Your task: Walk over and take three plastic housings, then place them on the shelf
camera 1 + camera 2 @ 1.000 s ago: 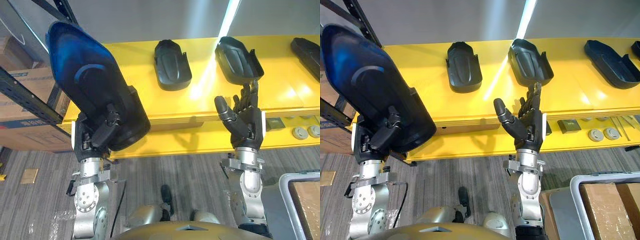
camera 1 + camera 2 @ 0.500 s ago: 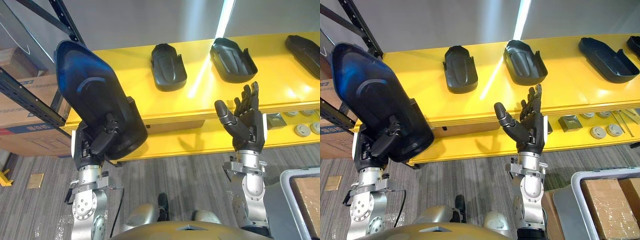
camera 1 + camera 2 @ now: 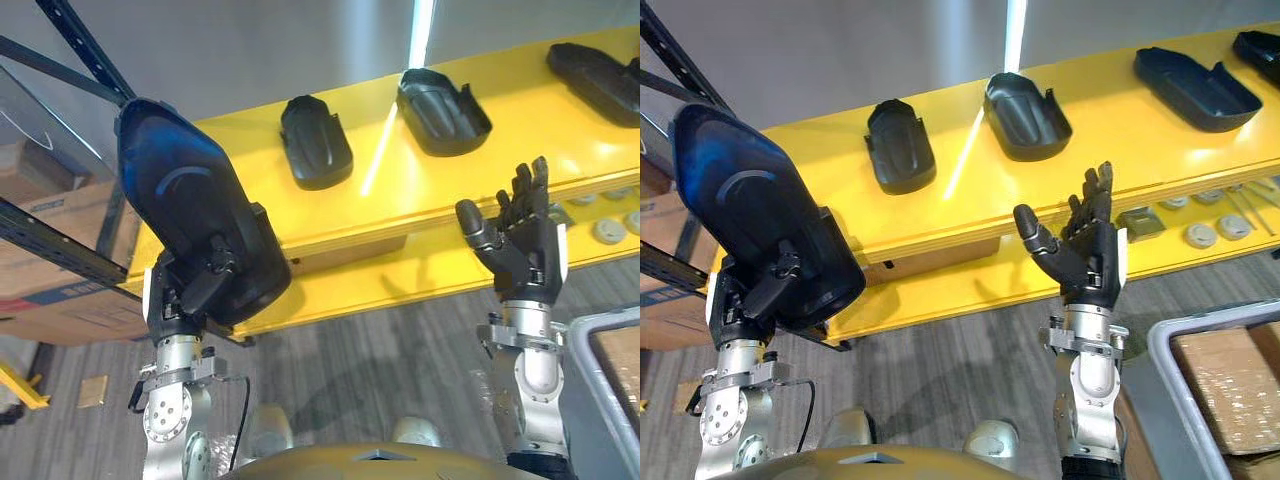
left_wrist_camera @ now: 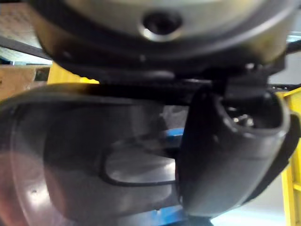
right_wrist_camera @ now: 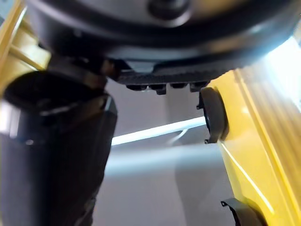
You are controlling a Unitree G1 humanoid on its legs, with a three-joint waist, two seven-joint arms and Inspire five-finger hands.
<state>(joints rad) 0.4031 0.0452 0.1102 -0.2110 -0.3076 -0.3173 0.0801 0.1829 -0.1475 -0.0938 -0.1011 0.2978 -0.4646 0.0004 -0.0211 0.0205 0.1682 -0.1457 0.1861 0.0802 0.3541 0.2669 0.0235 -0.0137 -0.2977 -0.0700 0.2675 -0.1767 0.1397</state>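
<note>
legible text: none is showing.
cardboard box (image 3: 70, 215): a print strip is running along its lower edge, too blurred to read.
plastic housing (image 3: 190, 215): shell is showing no lettering.

I see a yellow shelf (image 3: 1120, 120) slanting across the upper frame. On its top board lie the left housing (image 3: 900, 148) left of centre, the middle housing (image 3: 1027, 117) at top centre, the right housing (image 3: 1196, 75) at upper right, and a fourth housing (image 3: 1262, 43) cut off at the corner. On the lower board (image 3: 940, 300), at the right edge, lie round discs (image 3: 1200, 236) and a square piece (image 3: 1139, 222).

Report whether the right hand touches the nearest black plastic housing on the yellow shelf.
Apart. The right eye view shows bare yellow shelf between the open right hand and the black plastic housing.
</note>
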